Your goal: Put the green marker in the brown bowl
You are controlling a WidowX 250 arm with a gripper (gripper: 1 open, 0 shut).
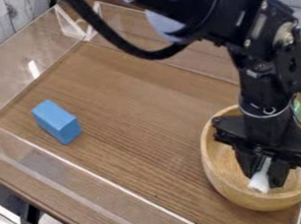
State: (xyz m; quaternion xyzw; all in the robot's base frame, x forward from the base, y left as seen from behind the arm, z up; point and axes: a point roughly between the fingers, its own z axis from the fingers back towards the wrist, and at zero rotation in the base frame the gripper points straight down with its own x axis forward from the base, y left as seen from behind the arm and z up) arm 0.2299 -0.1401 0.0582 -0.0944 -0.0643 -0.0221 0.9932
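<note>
Brown bowl [232, 180] on the desk [139, 105] already holds the tool [269, 173] inside its rim, clamped on the green marker [261, 180], so only letting go appears left.

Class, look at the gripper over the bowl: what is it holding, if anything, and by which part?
The gripper holds the green marker by its upper part; the white lower end hangs inside the brown bowl.
</note>
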